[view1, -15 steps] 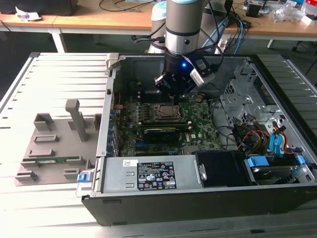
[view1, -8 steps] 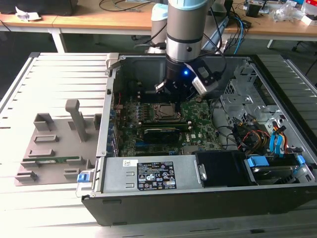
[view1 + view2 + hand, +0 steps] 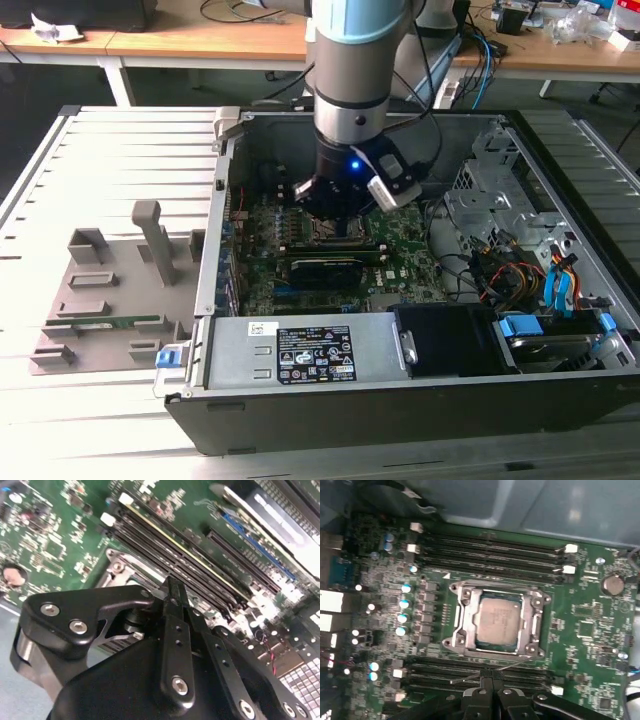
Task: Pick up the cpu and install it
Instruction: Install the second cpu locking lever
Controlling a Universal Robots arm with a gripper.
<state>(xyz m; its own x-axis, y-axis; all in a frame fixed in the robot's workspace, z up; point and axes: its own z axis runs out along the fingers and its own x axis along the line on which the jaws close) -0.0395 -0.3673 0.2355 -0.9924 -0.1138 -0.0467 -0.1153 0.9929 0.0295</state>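
Note:
In the first wrist view the cpu (image 3: 499,621), a flat square chip with a dull silvery top, lies inside the metal-rimmed socket frame (image 3: 461,625) on the green motherboard (image 3: 590,630). My gripper (image 3: 490,679) is shut with nothing between its fingers. It hangs above the board over the memory slots beside the socket, apart from the cpu. The second wrist view shows the black fingers (image 3: 173,592) pressed together over the long slots. In the exterior view the gripper (image 3: 335,208) sits low inside the open computer case, just above the socket area (image 3: 340,233).
Rows of memory slots (image 3: 490,555) flank the socket on two sides. The case walls (image 3: 215,250), a drive cage with cables (image 3: 510,240) and the power supply (image 3: 300,350) surround the board. A grey fixture tray (image 3: 100,300) lies on the exterior view's left.

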